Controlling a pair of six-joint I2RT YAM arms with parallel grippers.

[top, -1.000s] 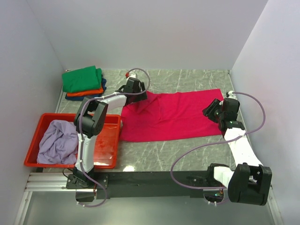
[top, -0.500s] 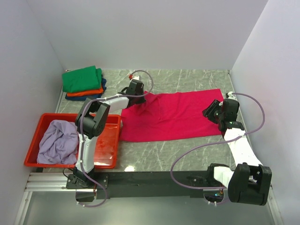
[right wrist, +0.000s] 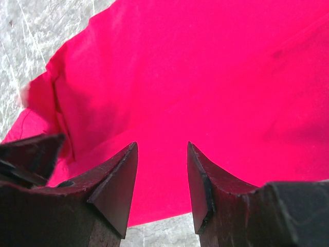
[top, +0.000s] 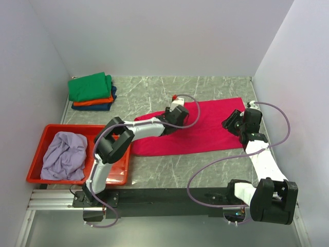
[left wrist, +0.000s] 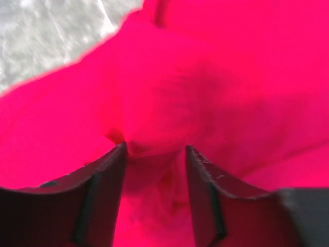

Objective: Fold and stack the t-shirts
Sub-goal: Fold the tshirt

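Note:
The crimson-pink t-shirt [top: 213, 126] lies spread on the marble table, its left part pulled over toward the middle. My left gripper [top: 177, 114] hovers over that folded part. In the left wrist view its jaws [left wrist: 155, 149] stand apart, with bunched pink cloth [left wrist: 205, 77] in and under the gap, so it is open. My right gripper [top: 232, 123] sits at the shirt's right edge, open [right wrist: 162, 145] well above the flat cloth [right wrist: 205, 67], gripping nothing. Folded green [top: 91, 86], orange [top: 92, 102] and dark blue [top: 97, 107] t-shirts are stacked at the back left. The lavender t-shirt [top: 64, 154] lies crumpled in a tray.
The red plastic tray [top: 51, 128] stands at the front left beside the left arm's base. White walls close the table on the left, back and right. Bare marble [top: 169, 164] shows in front of the pink shirt.
The left gripper has swept right from the shirt's back left corner to its middle, pulling cloth along, and its jaws have closed and are opening again. The right arm has not moved.

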